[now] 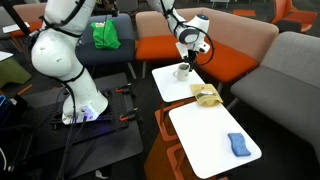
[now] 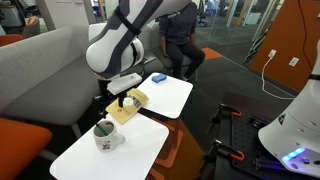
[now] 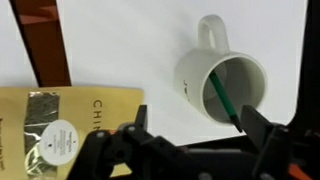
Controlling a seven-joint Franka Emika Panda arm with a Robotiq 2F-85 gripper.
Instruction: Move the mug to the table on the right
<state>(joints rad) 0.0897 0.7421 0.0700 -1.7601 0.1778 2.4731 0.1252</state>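
Observation:
A white mug (image 3: 225, 85) with a green stick in it stands upright on a white table (image 3: 130, 50). It shows in both exterior views (image 1: 183, 71) (image 2: 105, 136). My gripper (image 3: 198, 130) is open and empty. It hovers above the table next to the mug, between the mug and a yellow packet (image 3: 60, 125). In both exterior views the gripper (image 1: 187, 57) (image 2: 122, 99) hangs well above the table surface. A second white table (image 1: 205, 135) (image 2: 178, 97) stands beside the mug's table.
The yellow packet (image 1: 207, 95) (image 2: 128, 106) lies at the edge where the two tables meet. A blue object (image 1: 237, 144) (image 2: 158, 77) lies on the second table. Orange and grey sofas (image 1: 240, 55) surround the tables. The robot base (image 1: 75, 95) stands on a black table.

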